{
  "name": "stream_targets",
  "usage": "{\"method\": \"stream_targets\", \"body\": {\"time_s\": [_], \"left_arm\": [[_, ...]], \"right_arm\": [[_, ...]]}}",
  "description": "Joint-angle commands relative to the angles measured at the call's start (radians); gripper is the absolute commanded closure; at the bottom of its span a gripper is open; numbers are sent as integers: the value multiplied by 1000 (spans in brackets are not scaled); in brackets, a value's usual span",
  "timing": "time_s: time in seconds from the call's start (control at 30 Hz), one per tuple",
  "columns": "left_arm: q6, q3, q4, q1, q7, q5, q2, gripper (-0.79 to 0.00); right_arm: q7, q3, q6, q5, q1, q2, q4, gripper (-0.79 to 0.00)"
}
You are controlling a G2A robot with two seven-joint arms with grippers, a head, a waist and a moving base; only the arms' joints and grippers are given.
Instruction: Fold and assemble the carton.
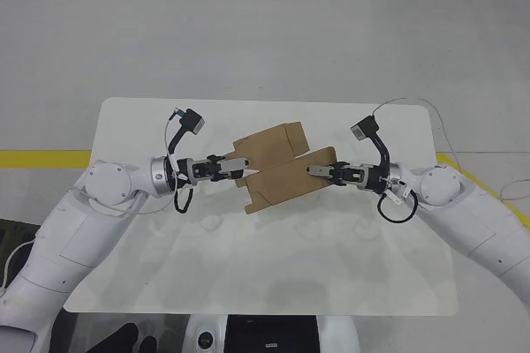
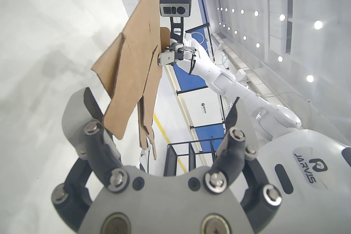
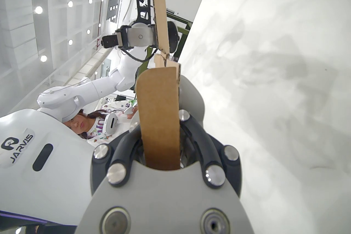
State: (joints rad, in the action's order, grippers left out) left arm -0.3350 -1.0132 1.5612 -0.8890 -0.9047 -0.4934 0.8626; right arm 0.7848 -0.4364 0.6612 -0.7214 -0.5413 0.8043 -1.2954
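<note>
A flat brown cardboard carton (image 1: 274,168) hangs tilted a little above the middle of the white table (image 1: 247,265). My right gripper (image 1: 318,170) holds its right end. In the right wrist view that gripper (image 3: 164,87) is shut on a flap of the carton (image 3: 159,114). My left gripper (image 1: 234,165) is at the carton's left end. In the left wrist view it (image 2: 161,100) stands open, and a corner of the carton (image 2: 134,67) reaches in between its fingers (image 2: 87,109), close to one of them. Beyond the carton, the right gripper (image 2: 167,56) clamps the far edge.
The table's bare surface (image 1: 265,274) stretches in front of the carton and behind it (image 1: 274,115). Both wrist cameras (image 1: 190,119) (image 1: 364,130) stick up above the arms. A yellow floor line (image 1: 35,159) runs past the table's left side.
</note>
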Motion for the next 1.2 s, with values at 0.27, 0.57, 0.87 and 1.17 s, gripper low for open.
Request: {"method": "stream_targets", "body": {"time_s": [0.27, 0.57, 0.87, 1.17], "left_arm": [[-1, -55, 34, -20, -44, -29, -1, -785], [9, -76, 65, -27, -61, -43, 5, -785], [31, -59, 37, -12, -39, -29, 21, -785], [38, -26, -26, 29, -14, -4, 44, -770]], "right_arm": [[-13, -66, -60, 64, -63, -3, -31, 0], [-8, -117, -95, 103, -96, 6, -34, 0], [2, -168, -106, 129, -129, 13, -61, 0], [20, -217, -107, 141, -155, 21, -66, 0]]}}
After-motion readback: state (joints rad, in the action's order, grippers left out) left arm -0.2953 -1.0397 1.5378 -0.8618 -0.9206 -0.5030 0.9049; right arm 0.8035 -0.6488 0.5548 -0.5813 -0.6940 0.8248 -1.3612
